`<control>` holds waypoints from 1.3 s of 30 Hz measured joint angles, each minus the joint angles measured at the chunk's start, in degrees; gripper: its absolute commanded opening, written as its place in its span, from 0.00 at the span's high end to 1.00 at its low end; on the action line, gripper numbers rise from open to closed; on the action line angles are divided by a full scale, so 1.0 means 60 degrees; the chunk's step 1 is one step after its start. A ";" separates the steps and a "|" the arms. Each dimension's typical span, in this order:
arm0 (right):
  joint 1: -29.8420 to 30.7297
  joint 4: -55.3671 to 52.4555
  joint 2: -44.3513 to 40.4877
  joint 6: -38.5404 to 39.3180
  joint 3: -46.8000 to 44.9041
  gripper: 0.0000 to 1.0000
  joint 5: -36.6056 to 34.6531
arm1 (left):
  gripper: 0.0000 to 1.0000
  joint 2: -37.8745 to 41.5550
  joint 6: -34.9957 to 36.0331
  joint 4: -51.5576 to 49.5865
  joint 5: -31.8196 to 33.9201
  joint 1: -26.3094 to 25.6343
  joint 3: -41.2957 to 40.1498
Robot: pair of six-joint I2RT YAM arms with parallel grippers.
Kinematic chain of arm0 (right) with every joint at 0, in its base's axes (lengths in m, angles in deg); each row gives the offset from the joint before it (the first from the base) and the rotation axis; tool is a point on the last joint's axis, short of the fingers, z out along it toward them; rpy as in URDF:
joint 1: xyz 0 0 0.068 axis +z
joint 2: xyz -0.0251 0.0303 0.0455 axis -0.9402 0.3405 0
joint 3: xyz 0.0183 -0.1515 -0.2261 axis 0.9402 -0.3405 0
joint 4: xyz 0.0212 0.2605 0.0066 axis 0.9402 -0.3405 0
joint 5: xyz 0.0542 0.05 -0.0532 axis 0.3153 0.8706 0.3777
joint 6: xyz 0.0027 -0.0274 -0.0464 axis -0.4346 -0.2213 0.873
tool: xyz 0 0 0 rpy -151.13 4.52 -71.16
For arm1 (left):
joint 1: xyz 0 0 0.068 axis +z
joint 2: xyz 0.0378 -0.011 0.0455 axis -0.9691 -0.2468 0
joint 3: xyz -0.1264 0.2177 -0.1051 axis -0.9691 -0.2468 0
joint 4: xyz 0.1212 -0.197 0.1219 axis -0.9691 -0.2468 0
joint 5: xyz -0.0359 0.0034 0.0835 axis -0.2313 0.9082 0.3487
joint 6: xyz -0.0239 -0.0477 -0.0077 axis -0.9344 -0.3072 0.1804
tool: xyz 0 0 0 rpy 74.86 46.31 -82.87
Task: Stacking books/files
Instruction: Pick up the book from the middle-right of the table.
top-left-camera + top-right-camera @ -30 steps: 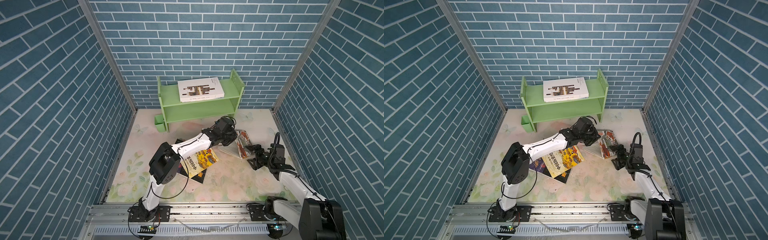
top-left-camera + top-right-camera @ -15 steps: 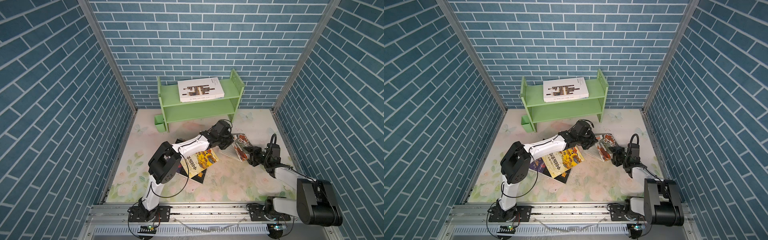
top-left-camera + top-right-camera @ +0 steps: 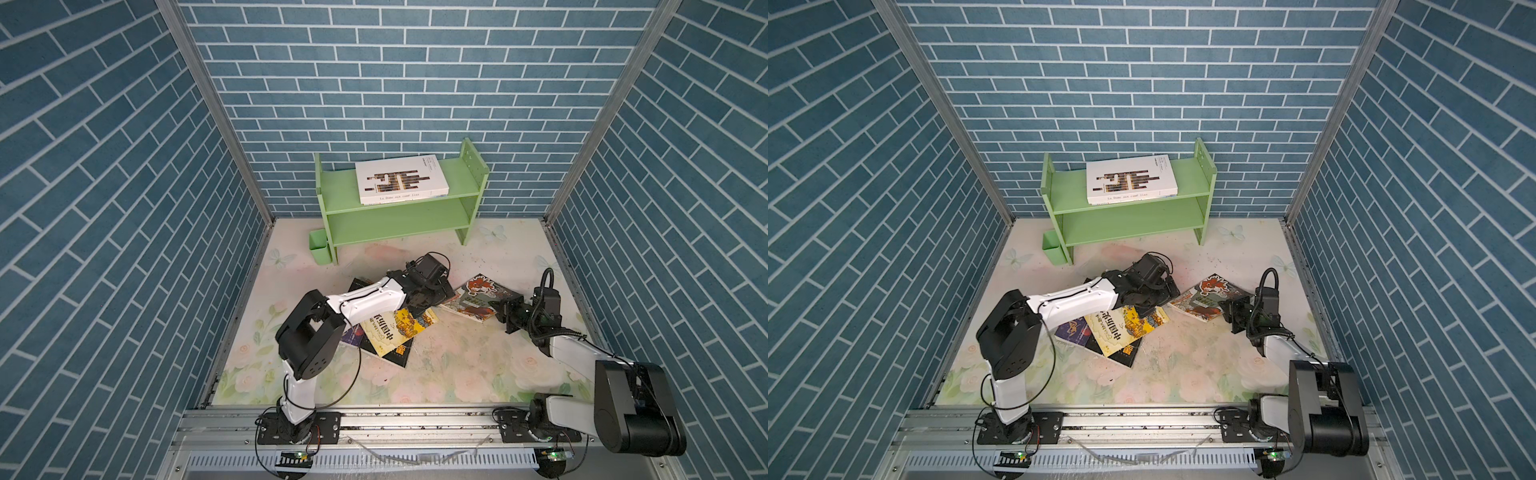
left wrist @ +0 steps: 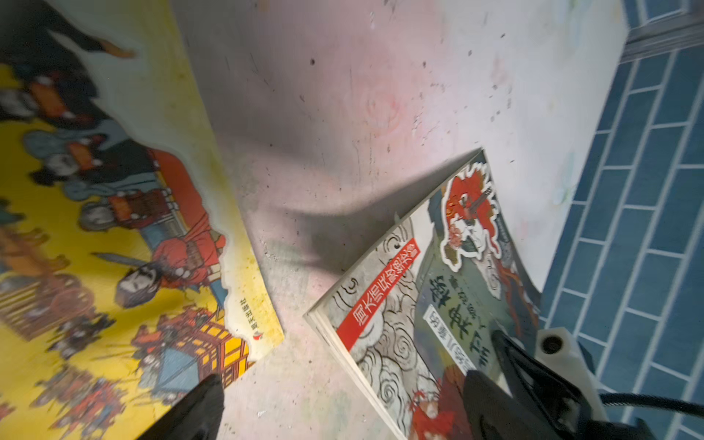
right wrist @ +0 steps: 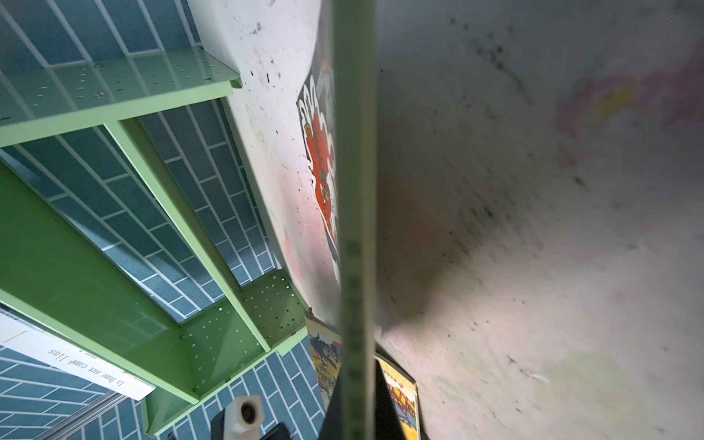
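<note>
The red-green beast book (image 3: 473, 296) (image 3: 1206, 296) (image 4: 438, 285) lies right of centre on the floral mat. My right gripper (image 3: 500, 309) (image 3: 1232, 309) (image 5: 356, 384) is shut on its near right edge, and its thin spine (image 5: 356, 190) runs straight out from the jaws. My left gripper (image 3: 422, 301) (image 3: 1148, 305) (image 4: 343, 381) hangs open and empty over the bare mat between that book and the yellow illustrated book (image 3: 399, 328) (image 4: 95, 228). The yellow book tops a loose pile with a black book (image 3: 399, 357) and a purple one (image 3: 351, 334). A large white book (image 3: 401, 178) lies on the shelf top.
The light green shelf (image 3: 395, 220) stands against the back wall with a small green cup (image 3: 320, 247) at its left foot. Another dark book (image 3: 359, 286) lies under my left forearm. Blue brick walls close in on three sides.
My left gripper has opened and drawn back a little from the beast book. My right gripper has moved in onto that book's edge and shut on it.
</note>
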 measured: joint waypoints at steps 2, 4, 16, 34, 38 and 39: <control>0.0000 -0.0419 -0.0299 0.0135 0.0364 1.00 -0.0109 | 0.00 0.0601 -0.0386 0.0583 -0.0164 0.0018 -0.0597; 0.0000 -0.0725 -0.0612 0.0299 0.0918 1.00 -0.0215 | 0.00 0.1064 -0.1078 0.1468 -0.0419 0.0036 -0.1239; 0.0936 -0.1293 -0.1016 0.1566 0.3697 1.00 -0.0994 | 0.00 0.1282 -0.4524 0.5712 -0.0987 -0.0197 -0.1698; 0.1220 -0.1821 -0.0444 0.1818 0.4371 1.00 -0.1719 | 0.01 0.3355 -0.4630 0.6018 0.0641 -0.0736 -0.2350; 0.1224 -0.1749 -0.0390 0.1803 0.4473 1.00 -0.1679 | 0.01 0.3191 -0.4503 0.5741 0.0659 -0.0736 -0.2069; 0.1224 -0.1716 -0.0397 0.1796 0.4473 1.00 -0.1672 | 0.00 0.3053 -0.4492 0.5628 0.0648 -0.0736 -0.1963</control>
